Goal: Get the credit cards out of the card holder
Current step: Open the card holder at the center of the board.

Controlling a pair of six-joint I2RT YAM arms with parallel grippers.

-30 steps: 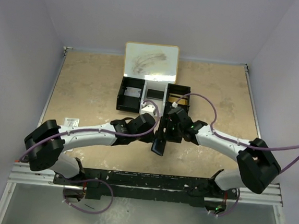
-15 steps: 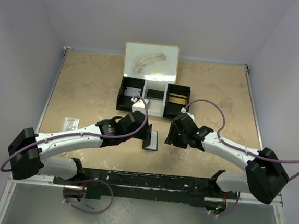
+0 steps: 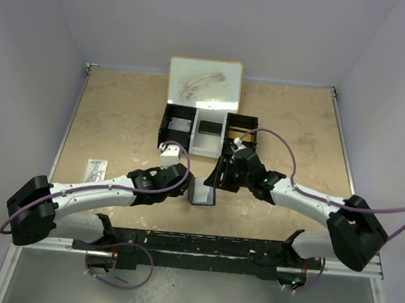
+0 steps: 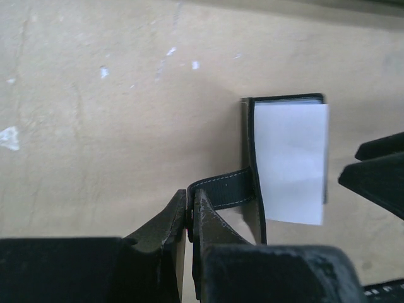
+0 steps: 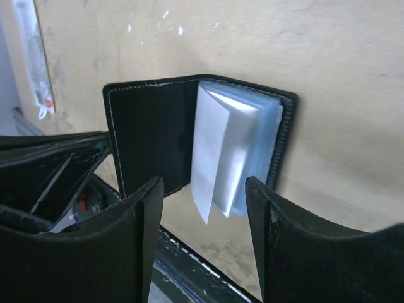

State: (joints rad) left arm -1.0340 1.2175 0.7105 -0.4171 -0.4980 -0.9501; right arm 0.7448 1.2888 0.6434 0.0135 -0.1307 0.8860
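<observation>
The small black leather-like bifold card holder (image 3: 202,192), judged light and floppy, is pinched by its snap tab (image 4: 224,189) in closed left jaws. Its slick grey-blue pockets (image 5: 230,148) are faced by open right jaws at 2 o'clock.

We take this for a robotics lab cell: plain white panels (image 3: 27,51) box in a beige tabletop (image 3: 121,109), and a left arm (image 3: 92,193) and right arm (image 3: 305,199), trailing purple cables (image 3: 292,161), stand bolted to a metal rail (image 3: 202,238).
</observation>
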